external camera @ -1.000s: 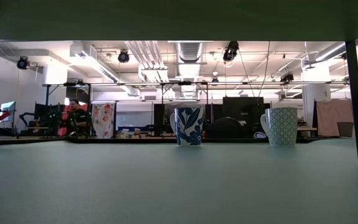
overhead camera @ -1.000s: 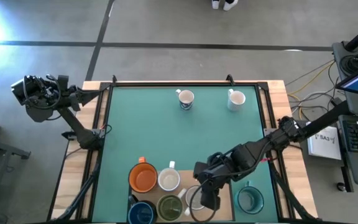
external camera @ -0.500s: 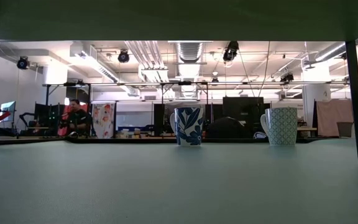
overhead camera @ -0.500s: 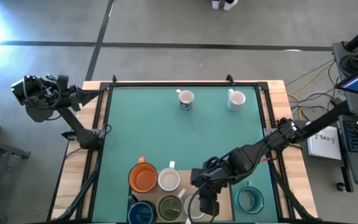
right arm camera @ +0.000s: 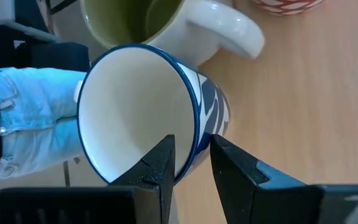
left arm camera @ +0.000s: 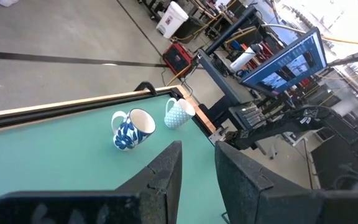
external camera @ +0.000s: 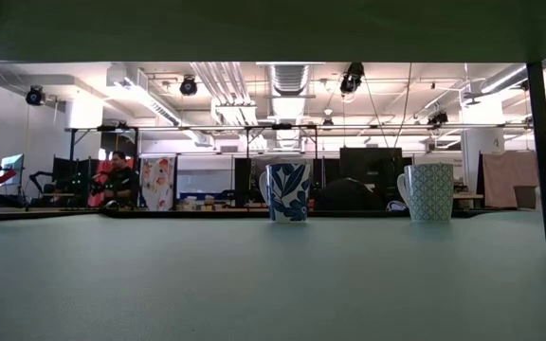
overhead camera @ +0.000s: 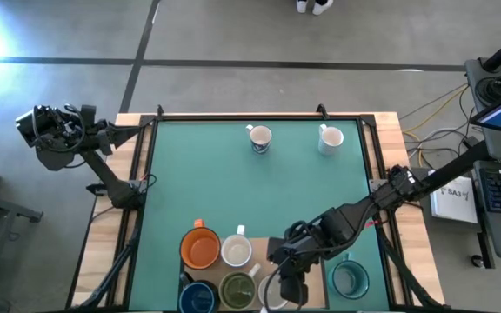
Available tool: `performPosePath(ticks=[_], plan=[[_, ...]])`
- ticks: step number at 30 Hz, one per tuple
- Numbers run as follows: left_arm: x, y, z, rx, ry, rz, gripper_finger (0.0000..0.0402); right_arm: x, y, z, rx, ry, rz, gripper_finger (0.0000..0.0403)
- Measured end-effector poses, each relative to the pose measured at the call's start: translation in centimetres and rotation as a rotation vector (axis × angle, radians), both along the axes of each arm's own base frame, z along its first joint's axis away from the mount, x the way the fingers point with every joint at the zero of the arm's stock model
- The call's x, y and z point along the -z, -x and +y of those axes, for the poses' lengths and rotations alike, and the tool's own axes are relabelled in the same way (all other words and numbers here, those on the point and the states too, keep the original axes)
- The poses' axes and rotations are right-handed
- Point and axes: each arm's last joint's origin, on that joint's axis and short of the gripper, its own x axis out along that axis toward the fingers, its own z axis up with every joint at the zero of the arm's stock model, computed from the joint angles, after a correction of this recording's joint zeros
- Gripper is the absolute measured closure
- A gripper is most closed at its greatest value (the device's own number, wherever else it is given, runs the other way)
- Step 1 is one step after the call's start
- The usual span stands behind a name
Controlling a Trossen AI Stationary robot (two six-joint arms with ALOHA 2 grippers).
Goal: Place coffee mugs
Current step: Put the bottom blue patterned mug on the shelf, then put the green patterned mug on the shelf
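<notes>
My right gripper (overhead camera: pixel 287 285) reaches down at the table's near edge onto a white mug with a blue rim (right arm camera: pixel 148 112), one of a group standing on a wooden board (overhead camera: pixel 318 271). With it stand an orange mug (overhead camera: pixel 202 249), a white mug (overhead camera: pixel 236 252), a dark blue mug (overhead camera: pixel 198 298), an olive-green-lined mug (overhead camera: pixel 237 290) and a teal mug (overhead camera: pixel 350 278). Two more stand upright near the far edge: a blue leaf-patterned mug (overhead camera: pixel 259 138) and a white lattice-patterned mug (overhead camera: pixel 330 139). My left gripper (left arm camera: pixel 199 163) is open, parked beyond the table's left edge. My right gripper has the blue-rimmed mug by its wall at the rim (right arm camera: pixel 194 146). One finger (right arm camera: pixel 160 168) is inside the mug and the other (right arm camera: pixel 232 171) is outside against the patterned wall. The fingers come from above, slanting toward the near edge. The mug's base is hidden.
The green mat (overhead camera: pixel 259 191) between the far mugs and the near group is bare. The olive-lined mug (right arm camera: pixel 166 22) stands right beside the held one. A person's jeans-clad leg (right arm camera: pixel 23 118) shows past the near edge. A monitor and cables lie off the right side.
My right gripper has moved toward the near edge with the blue-rimmed mug, then has held almost still. The other mugs have stayed where they were.
</notes>
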Motion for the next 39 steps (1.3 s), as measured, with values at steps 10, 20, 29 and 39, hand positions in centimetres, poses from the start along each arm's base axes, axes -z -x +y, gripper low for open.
performPosePath(ticks=[10,20,29,39], plan=[[0.0,0.0,0.0,0.001,-0.001,0.0,0.0322,-0.2,0.1,0.1,-0.013,-0.018,0.0,0.0312],[0.0,0.0,0.0,0.001,0.0,0.001,0.0322,-3.1,0.8,-0.6,-0.026,-0.026,-0.049,0.0309],[0.0,0.0,0.0,0.0,0.004,-0.001,0.0322,-4.4,1.8,-4.9,0.099,0.245,0.016,0.0308],[0.0,-0.1,-0.1,0.005,-0.005,0.006,0.0322,-4.3,-0.3,-14.0,0.226,0.392,0.072,0.0307]])
